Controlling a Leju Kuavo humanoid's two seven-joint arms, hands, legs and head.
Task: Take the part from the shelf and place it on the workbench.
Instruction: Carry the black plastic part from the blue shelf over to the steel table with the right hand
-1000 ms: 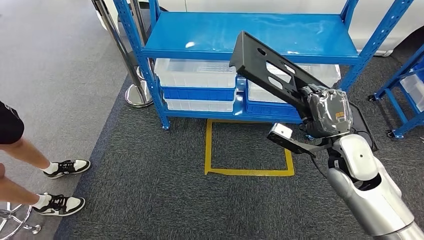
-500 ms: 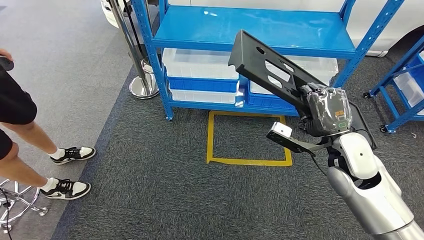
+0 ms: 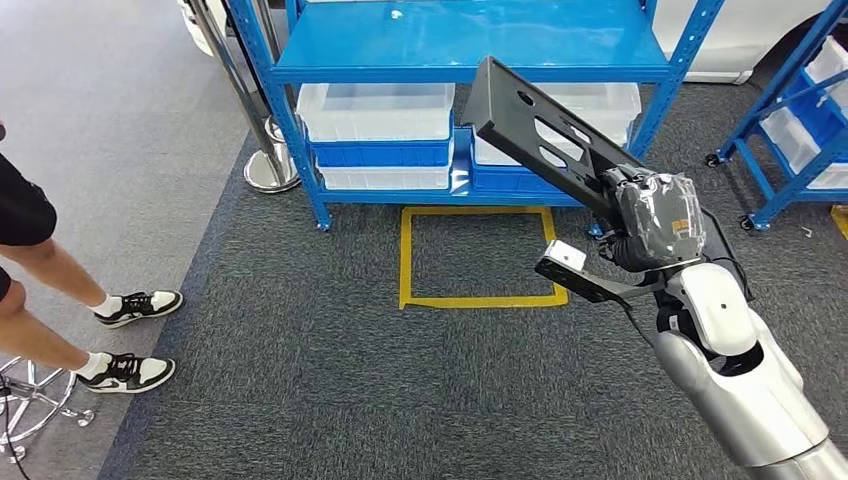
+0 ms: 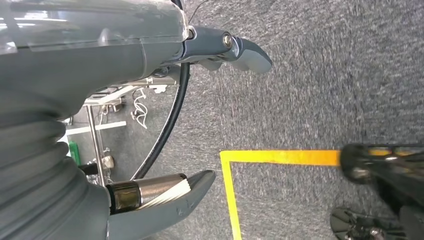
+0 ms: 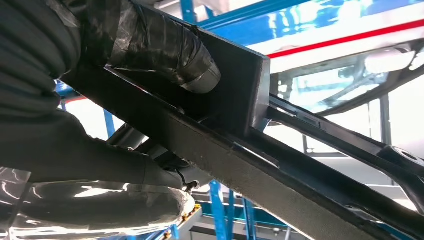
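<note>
- Head view: the right hand [image 3: 655, 218], wrapped in clear film, grips roughly the middle of the part [image 3: 545, 140], a long black plate with cut-out holes. The part slants up from the hand toward the blue shelf [image 3: 470, 45] and hangs in the air in front of it, touching neither shelf nor floor.
- Right wrist view: the thumb and the darker fingers [image 5: 170, 47] close round the part [image 5: 235, 135] from both sides.
- Left wrist view: the left hand [image 4: 165, 125] holds nothing; its thumb and a finger stand well apart over the carpet.
- Clear and blue bins [image 3: 380, 135] are stacked on the lower level of the shelf, behind the part's raised end.
- A square of yellow tape [image 3: 480, 255] lies on the dark carpet just in front of the shelf, below the part.
- A chrome post base [image 3: 268, 170] stands just beside the shelf's left leg.
- A second blue rack [image 3: 790, 130] on castors stands to the right of the shelf.
- A person's legs, in black-and-white sneakers [image 3: 130, 340], stand well to the left of the shelf, on the grey floor at the carpet's edge, beside the chrome legs of a stool [image 3: 30, 405].
</note>
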